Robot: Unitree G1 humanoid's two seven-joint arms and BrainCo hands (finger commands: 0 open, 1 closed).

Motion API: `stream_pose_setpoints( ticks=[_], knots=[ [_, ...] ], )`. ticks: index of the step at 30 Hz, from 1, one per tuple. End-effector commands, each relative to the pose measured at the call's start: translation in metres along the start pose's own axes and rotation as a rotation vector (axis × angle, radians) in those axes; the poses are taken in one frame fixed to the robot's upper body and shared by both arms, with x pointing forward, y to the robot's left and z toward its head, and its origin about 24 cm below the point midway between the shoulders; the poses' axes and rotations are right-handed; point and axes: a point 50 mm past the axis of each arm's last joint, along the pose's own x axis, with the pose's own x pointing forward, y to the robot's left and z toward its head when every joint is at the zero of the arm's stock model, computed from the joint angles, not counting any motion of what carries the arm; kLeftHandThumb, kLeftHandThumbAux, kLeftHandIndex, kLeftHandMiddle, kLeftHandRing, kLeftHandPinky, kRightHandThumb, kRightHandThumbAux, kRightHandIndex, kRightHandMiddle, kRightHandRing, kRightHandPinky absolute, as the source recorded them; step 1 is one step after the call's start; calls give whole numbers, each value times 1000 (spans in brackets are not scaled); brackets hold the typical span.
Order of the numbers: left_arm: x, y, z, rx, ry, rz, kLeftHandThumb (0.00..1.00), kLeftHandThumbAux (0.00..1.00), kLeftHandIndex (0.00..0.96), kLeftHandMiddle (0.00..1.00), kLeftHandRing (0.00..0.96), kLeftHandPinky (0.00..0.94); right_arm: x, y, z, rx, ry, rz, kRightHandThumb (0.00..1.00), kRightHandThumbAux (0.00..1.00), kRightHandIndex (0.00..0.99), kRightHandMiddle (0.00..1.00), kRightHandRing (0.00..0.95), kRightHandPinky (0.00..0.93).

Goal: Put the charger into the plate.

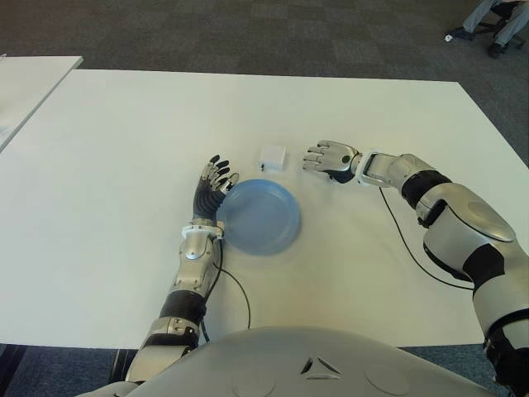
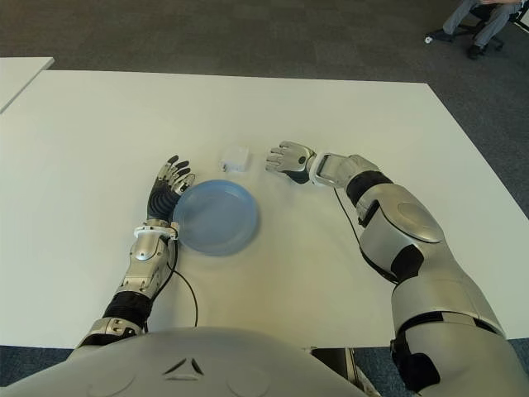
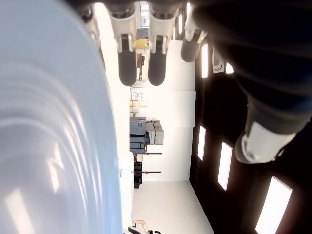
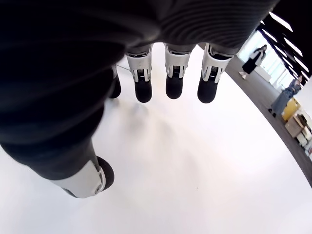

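**Charger on the table, both hands empty**

I see the small white square charger lying on the white tabletop, just beyond the rim of the round pale-blue plate and not in it. My right hand hovers just beside the charger on its right, palm down with fingers extended and holding nothing. I judge it is lined up that way for a sideways reach and pinch. My left hand shows against the plate's left edge, fingers straight and empty, probably bracing the plate so it won't slide when the charger lands. The grasp is not yet made.
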Motion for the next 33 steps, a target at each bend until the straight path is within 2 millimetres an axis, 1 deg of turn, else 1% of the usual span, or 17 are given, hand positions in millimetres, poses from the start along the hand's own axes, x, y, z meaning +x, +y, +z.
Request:
stream_pose_setpoints(
  ticks=[1,6,7,10,17,19,22,33],
  knots=[
    [-10,6,-19,7,105,27,0,582,111,194,191,199,-3,8,3,29,12,10,0,766,0,62,68,49],
    [-10,6,-20,11,113,25,0,583,106,183,181,180,0,4,4,62,27,-48,0,778,0,82,89,64],
    [-10,6,-20,13,116,25,0,583,106,182,180,178,1,1,5,73,26,-61,0,778,0,83,90,64],
    [-11,6,-20,17,120,24,0,584,102,174,174,177,4,-5,5,104,24,-85,0,779,0,75,79,51],
    [-12,6,-20,21,111,23,0,586,99,174,177,186,6,-8,6,181,38,-109,9,776,0,53,45,7],
    [-12,5,-19,24,108,20,0,583,97,173,175,183,7,-10,7,227,43,-129,4,766,0,29,20,2],
    [-12,5,-19,24,104,17,0,583,97,175,175,184,11,-13,9,264,43,-146,2,758,0,13,6,0],
    [-13,4,-19,23,102,17,0,578,98,173,171,177,14,-20,9,316,45,-185,23,692,0,0,0,0]
  ],
)
